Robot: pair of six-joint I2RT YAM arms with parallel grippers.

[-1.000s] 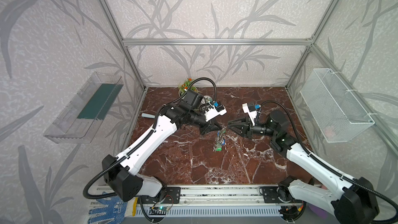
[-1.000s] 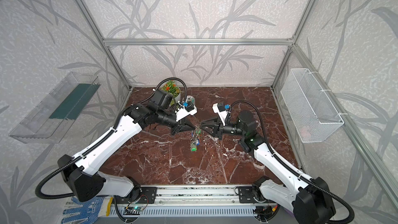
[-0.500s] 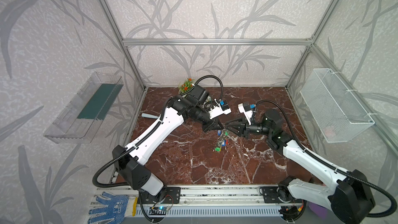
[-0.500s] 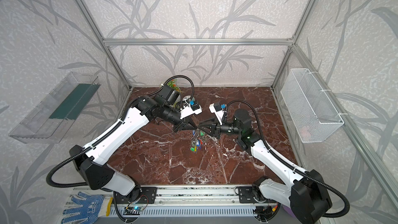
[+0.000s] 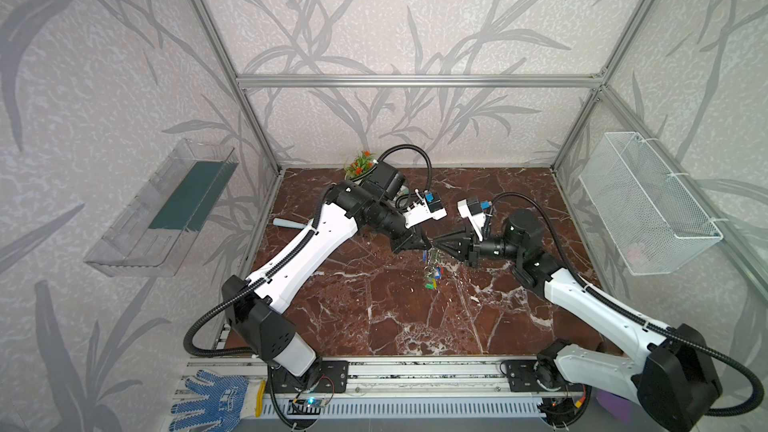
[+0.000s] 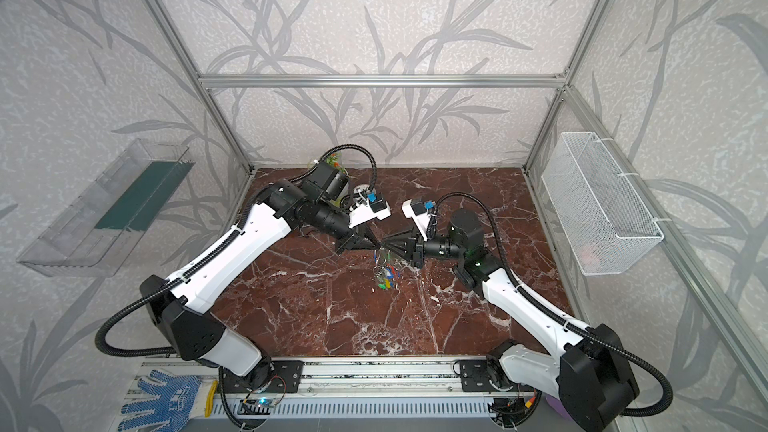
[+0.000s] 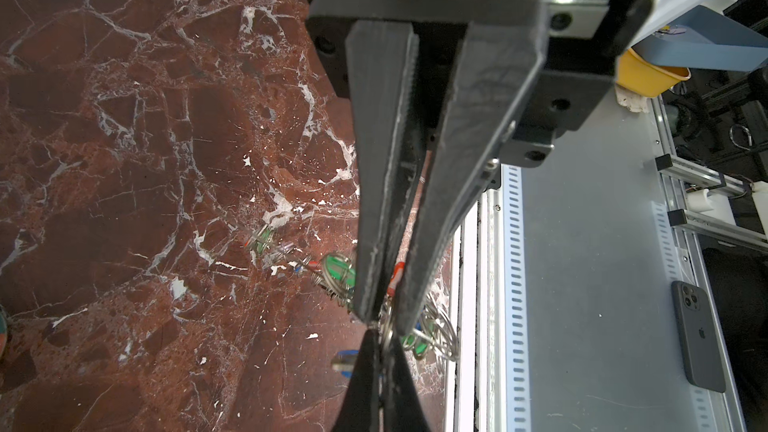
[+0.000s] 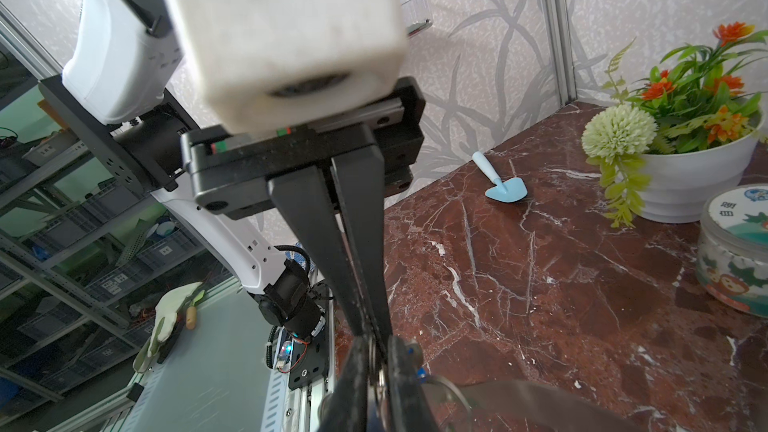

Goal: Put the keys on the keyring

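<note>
Gripping the keys (image 7: 338, 270), left pincer (image 7: 380, 320) clamped; right pincer (image 6: 385, 245) meeting its tips.

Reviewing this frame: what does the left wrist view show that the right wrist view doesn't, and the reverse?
Only the left wrist view: a green key tag, a red key tag, and a phone. Only the right wrist view: a flower pot, a small blue shovel, a lidded jar. Both: the left gripper and right gripper meeting tip to tip at a metal ring above the marble table.
</note>
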